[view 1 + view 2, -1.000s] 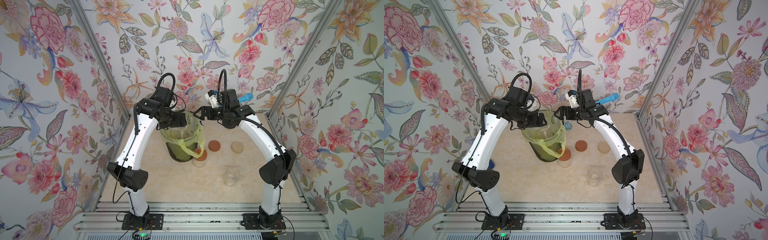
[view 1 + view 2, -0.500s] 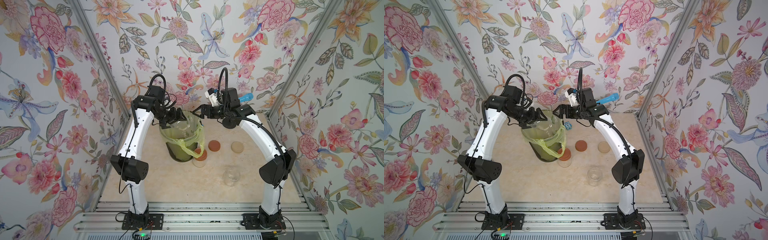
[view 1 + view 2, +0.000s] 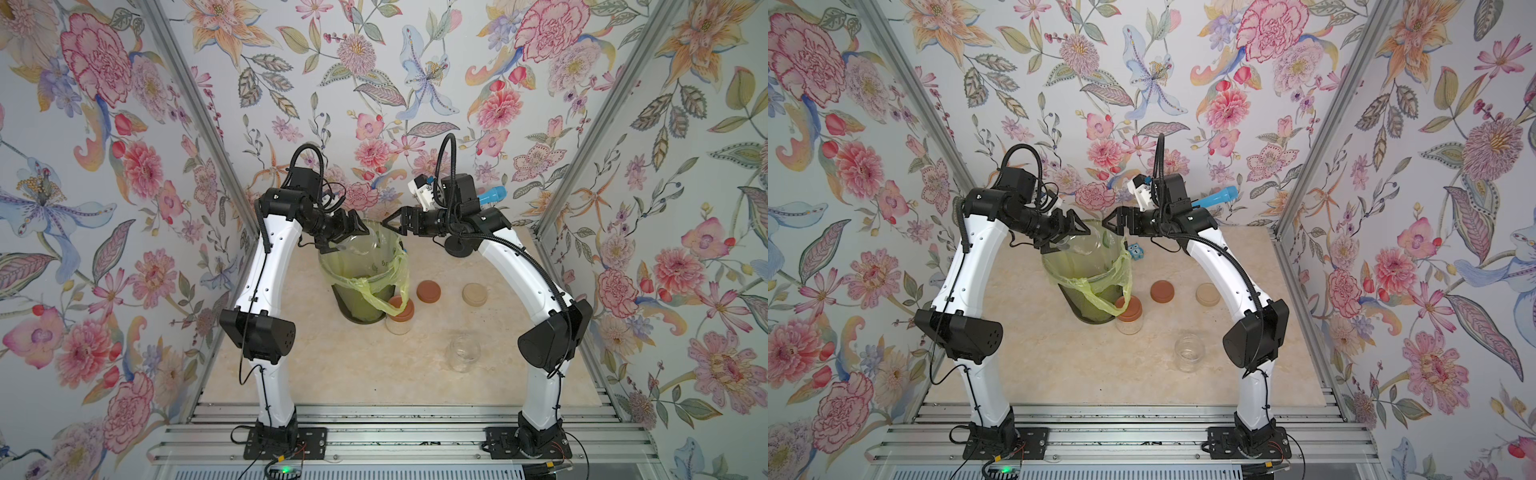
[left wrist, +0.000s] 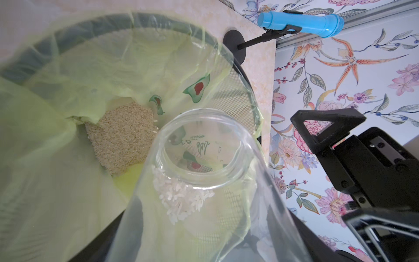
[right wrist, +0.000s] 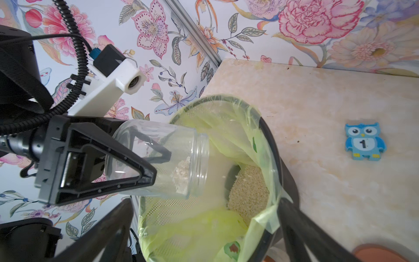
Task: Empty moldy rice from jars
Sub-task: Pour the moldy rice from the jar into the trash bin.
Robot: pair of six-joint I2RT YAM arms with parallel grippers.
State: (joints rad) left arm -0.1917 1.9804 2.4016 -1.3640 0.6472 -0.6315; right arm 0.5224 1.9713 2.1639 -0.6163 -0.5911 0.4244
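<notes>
We see pink, orange and blue blooms on pale walls; a yellow-green bag lines the black mesh bin, tan rice inside, a clear jar above. At its three o'clock lie a reddish-brown lid and a beige lid on cream marbled tabletop.

A small blue owl-shaped foam tile lying on the beige marbled tabletop shows a black "1" on its white belly. Green print on the yellow-green plastic bin bag is unreadable.
</notes>
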